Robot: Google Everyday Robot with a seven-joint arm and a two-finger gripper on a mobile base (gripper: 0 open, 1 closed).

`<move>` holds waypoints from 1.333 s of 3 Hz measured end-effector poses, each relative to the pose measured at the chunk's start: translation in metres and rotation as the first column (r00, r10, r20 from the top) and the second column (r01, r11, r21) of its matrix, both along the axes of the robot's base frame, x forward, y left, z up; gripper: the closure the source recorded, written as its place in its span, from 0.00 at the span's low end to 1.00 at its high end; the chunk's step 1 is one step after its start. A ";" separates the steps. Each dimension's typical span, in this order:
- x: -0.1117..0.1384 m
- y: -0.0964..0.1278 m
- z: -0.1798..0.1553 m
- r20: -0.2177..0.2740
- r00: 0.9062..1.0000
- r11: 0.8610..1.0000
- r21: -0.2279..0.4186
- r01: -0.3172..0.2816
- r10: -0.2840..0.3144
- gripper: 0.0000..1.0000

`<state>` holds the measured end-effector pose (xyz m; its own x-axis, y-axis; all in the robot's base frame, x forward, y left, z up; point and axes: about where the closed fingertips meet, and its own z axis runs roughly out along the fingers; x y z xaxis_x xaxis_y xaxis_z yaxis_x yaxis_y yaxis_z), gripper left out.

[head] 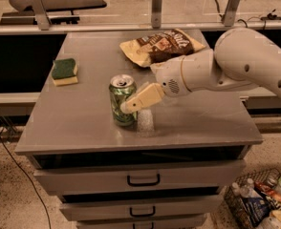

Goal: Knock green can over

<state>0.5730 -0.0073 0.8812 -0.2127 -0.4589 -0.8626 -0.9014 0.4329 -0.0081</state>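
The green can (pixel 120 104) stands upright near the front middle of the grey cabinet top (pixel 83 123). It has a silver top with a pull tab and pale streaks on its body. My gripper (pixel 128 107) reaches in from the right on a thick white arm (pixel 236 63). Its cream tip lies against the right side of the can at about mid height.
A green-and-yellow sponge (pixel 64 71) lies at the left of the top. A chip bag (pixel 162 46) lies at the back, behind my arm. Drawers (pixel 143 180) sit below the front edge. A wire basket of bottles (pixel 260 204) stands on the floor at the lower right.
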 end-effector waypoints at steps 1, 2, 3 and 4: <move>0.027 0.031 0.012 0.004 0.999 0.998 0.049 0.047 -0.047 0.00; 0.067 0.051 0.019 0.025 0.993 0.991 0.070 0.112 -0.114 0.00; 0.088 0.050 0.019 0.041 0.987 0.986 0.066 0.151 -0.154 0.00; 0.090 0.049 0.019 0.044 0.987 0.986 0.065 0.153 -0.156 0.00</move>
